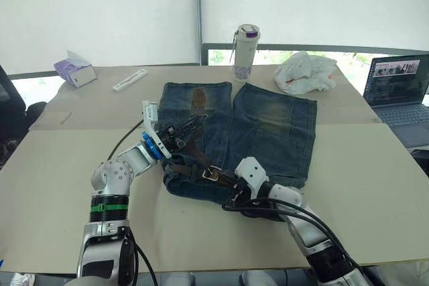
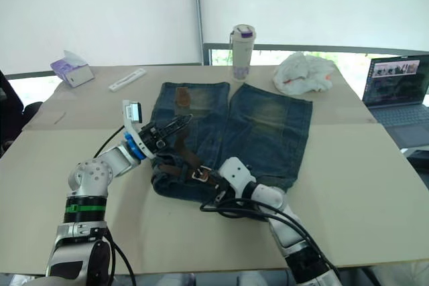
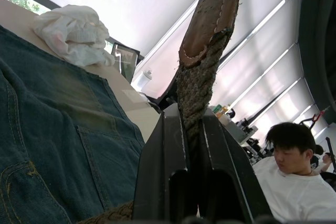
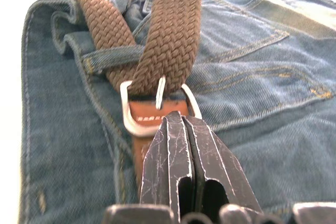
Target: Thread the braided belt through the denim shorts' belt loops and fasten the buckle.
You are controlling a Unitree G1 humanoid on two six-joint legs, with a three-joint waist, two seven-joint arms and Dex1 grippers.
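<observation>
The denim shorts [image 1: 271, 125] lie flat mid-table with the waistband toward me. The braided belt [image 4: 170, 35] runs along the bunched waistband under a belt loop [image 4: 113, 56], and the strap passes through the silver buckle [image 1: 212, 173] with the pin over it. My left gripper [image 1: 196, 124] hovers over the shorts' left leg, shut on the belt's free end. The leather tip [image 3: 212, 19] sticks out past its fingers [image 3: 163, 145]. My right gripper [image 4: 176, 116] is shut, its tips resting on the leather tab just behind the buckle.
A bottle [image 1: 245, 51], a crumpled white cloth [image 1: 306, 72], a tissue box [image 1: 75, 69] and a flat white item [image 1: 130, 80] sit along the table's far side. A laptop [image 1: 399, 88] stands at the right. A person [image 3: 291, 182] sits off to the side.
</observation>
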